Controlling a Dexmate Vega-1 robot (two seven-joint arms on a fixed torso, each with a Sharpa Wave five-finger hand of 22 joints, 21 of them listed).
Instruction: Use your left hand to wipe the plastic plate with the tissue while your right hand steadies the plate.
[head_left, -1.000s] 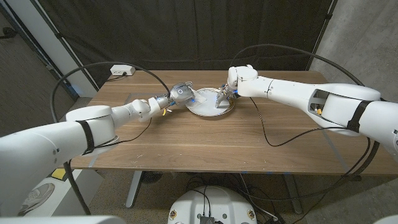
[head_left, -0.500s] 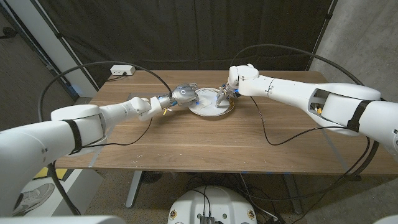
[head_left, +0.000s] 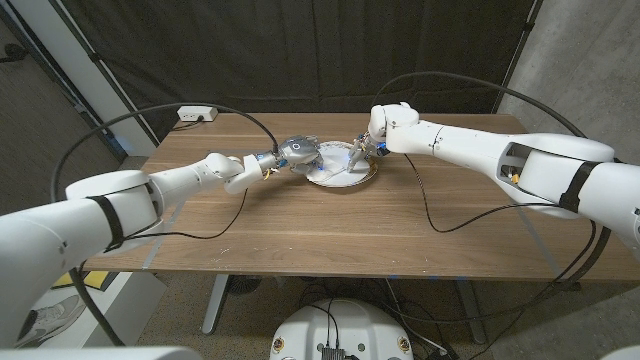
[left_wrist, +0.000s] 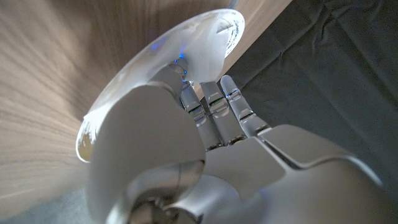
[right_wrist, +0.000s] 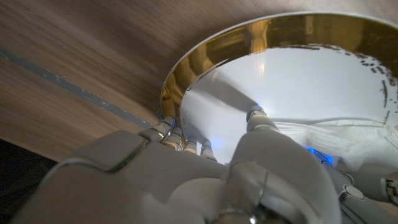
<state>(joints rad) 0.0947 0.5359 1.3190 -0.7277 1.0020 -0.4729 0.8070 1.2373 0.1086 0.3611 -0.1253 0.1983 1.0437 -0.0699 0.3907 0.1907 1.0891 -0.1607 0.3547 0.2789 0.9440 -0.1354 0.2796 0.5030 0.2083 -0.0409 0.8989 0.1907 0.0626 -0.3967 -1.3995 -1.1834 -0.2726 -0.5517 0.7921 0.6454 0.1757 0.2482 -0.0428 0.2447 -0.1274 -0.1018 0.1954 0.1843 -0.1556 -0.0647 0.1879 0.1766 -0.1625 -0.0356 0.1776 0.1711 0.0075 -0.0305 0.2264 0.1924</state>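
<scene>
White round plastic plate (head_left: 340, 176) with a shiny gold rim.

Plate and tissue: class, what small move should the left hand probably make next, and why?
Probably sweep the tissue further across the plate: the left hand is at its near rim, the right hand rests open at the opposite gold rim.

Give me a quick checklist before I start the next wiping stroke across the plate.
1. Right robot hand on the plate rim: ok, fingers at the gold edge, thumb on the white surface.
2. Left robot hand over the plate: ok.
3. Tissue on the plate: ok.
4. Left robot hand actually gripping the tissue: cannot tell, fingers hide it.
5. Plate well away from the table edges: ok.
6. Right arm's cable clear of the plate: ok.
</scene>
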